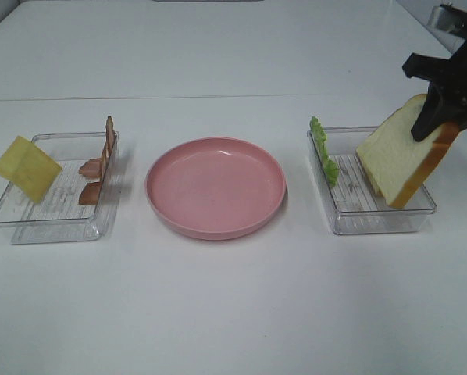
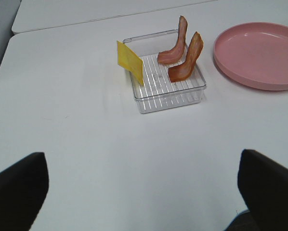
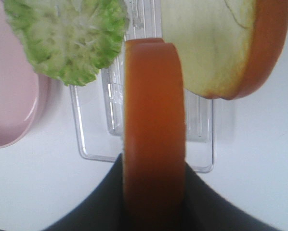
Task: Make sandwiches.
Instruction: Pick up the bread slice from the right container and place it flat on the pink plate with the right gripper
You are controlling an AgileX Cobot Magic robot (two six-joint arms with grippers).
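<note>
- Jaws of the left gripper (image 2: 141, 159) stand wide apart with nothing in them, above the white table (image 2: 86, 120).
- Jaws of the right gripper (image 1: 440, 125) pinch a white bread slice with a tan crust (image 1: 401, 152), tilted over the clear plastic tray on the right (image 1: 378, 223).
- A second bread slice (image 3: 216, 43) and a green lettuce leaf (image 1: 324, 152) lean in that tray.
- The round pink plate (image 1: 215, 187) sits in the middle.
- The clear plastic tray on the left (image 1: 50, 226) holds a yellow cheese square (image 1: 26, 168) and two reddish-brown bacon strips (image 2: 188, 60), leaning on opposite walls.
</note>
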